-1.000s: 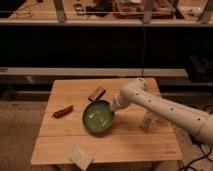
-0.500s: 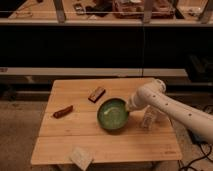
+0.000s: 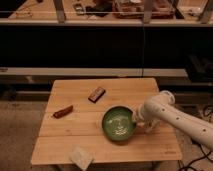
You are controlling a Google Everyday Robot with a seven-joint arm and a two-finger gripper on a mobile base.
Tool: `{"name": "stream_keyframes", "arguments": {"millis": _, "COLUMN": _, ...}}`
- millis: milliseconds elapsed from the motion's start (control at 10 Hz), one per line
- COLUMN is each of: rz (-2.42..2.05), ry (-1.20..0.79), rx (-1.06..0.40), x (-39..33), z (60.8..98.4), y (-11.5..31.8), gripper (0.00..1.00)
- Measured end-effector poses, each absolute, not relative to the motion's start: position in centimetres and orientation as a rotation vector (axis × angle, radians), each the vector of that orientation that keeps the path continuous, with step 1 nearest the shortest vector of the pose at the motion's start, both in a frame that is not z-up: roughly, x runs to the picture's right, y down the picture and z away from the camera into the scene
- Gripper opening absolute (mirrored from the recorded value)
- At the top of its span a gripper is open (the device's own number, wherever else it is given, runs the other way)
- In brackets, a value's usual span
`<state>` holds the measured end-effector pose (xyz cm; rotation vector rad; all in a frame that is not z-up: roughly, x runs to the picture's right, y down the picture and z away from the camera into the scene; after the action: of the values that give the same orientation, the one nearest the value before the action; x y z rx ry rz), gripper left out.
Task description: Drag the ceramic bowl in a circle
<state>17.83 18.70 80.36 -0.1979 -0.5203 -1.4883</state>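
Note:
The ceramic bowl is a round, shallow green dish with pale marks inside. It sits upright on the wooden table, a little right of centre and toward the front. My gripper is at the bowl's right rim, at the end of the white arm that reaches in from the right. The arm's end covers the spot where the gripper meets the rim.
A dark brown bar lies behind the bowl. A reddish-brown stick lies to the left. A pale square packet sits at the front edge. Dark shelving and a bench stand behind the table.
The bowl has slid to the right across the table and then a little toward the front edge. The arm has drawn back to the right with it.

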Motion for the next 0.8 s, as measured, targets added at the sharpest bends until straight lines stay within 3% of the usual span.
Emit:
{"name": "stream_keyframes", "arguments": {"millis": 300, "rz": -1.480, "ry": -0.548, "rx": -0.184, "x": 16.1, "z": 78.3, "y": 21.9, "gripper": 0.00}}
{"name": "stream_keyframes", "arguments": {"millis": 800, "rz": -1.604, "ry": -0.645, "rx": -0.093, "x": 8.1, "z": 77.7, "y": 21.4, "gripper": 0.00}}
